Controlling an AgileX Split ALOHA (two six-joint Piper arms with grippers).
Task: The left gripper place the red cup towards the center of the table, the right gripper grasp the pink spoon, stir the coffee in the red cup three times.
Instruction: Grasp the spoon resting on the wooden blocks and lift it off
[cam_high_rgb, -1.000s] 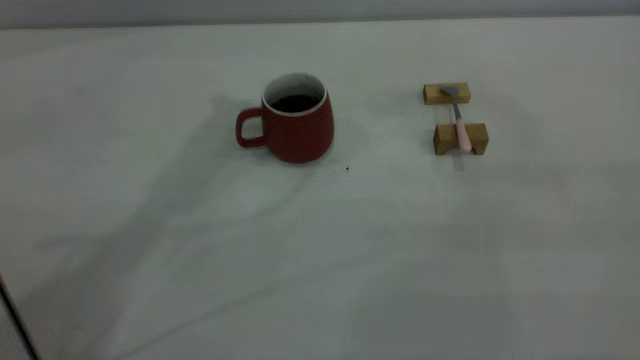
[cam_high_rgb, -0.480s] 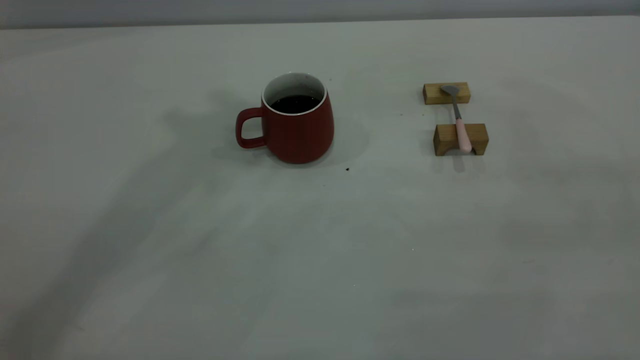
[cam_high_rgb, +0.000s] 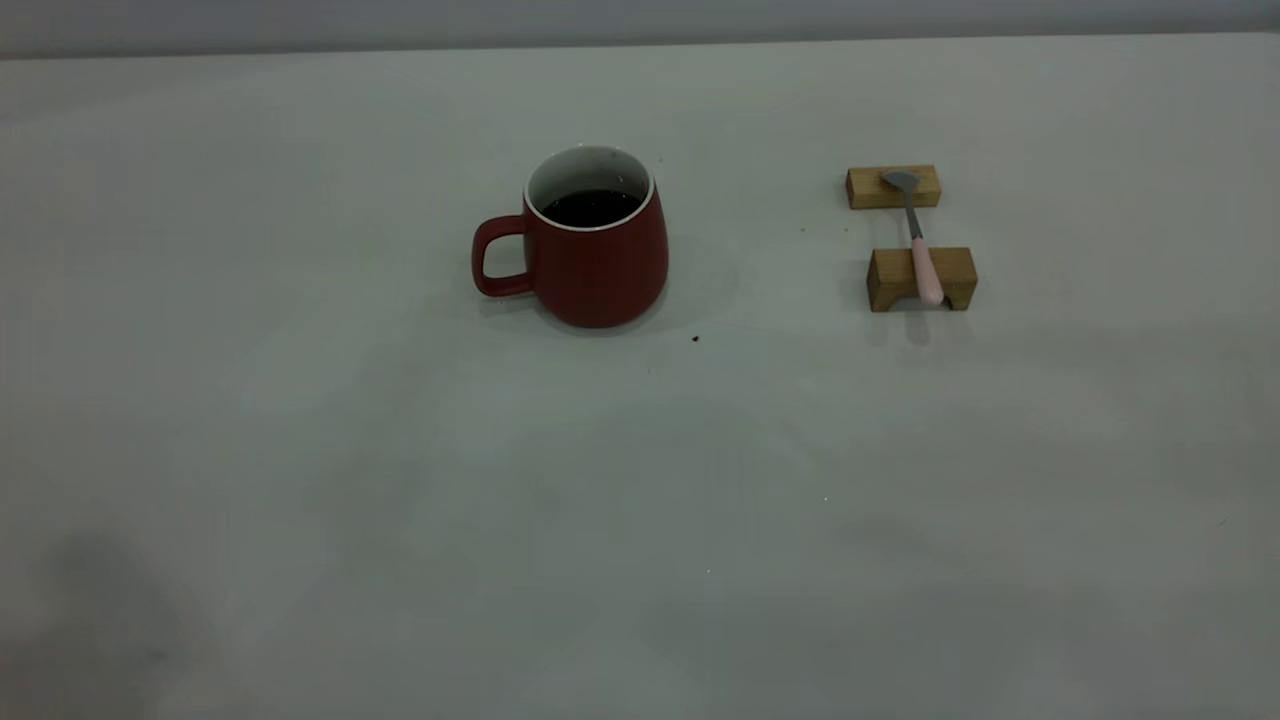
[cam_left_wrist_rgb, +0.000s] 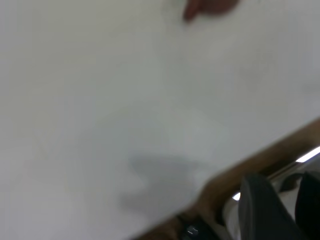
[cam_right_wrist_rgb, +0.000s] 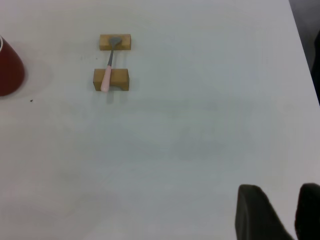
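The red cup (cam_high_rgb: 595, 240) stands upright near the table's (cam_high_rgb: 640, 480) middle, handle to the left, with dark coffee (cam_high_rgb: 592, 207) inside. The pink spoon (cam_high_rgb: 918, 240) lies across two tan wooden blocks, to the right of the cup. Neither gripper shows in the exterior view. In the blurred left wrist view my left gripper (cam_left_wrist_rgb: 290, 185) hangs over the table's brown edge, open and empty, with the red cup (cam_left_wrist_rgb: 207, 7) far off. My right gripper (cam_right_wrist_rgb: 282, 192) is open over bare table, well away from the pink spoon (cam_right_wrist_rgb: 107, 75) and the red cup (cam_right_wrist_rgb: 7, 65).
The far block (cam_high_rgb: 893, 187) carries the spoon's bowl and the near block (cam_high_rgb: 921, 278) its handle. A tiny dark speck (cam_high_rgb: 694, 339) lies just right of the cup. The table's edge (cam_left_wrist_rgb: 260, 160) runs under the left gripper.
The left arm's long shadow has drawn back from the cup toward the lower left corner, and a dark strip at the lower left edge has left the view. Cup and spoon have not moved.
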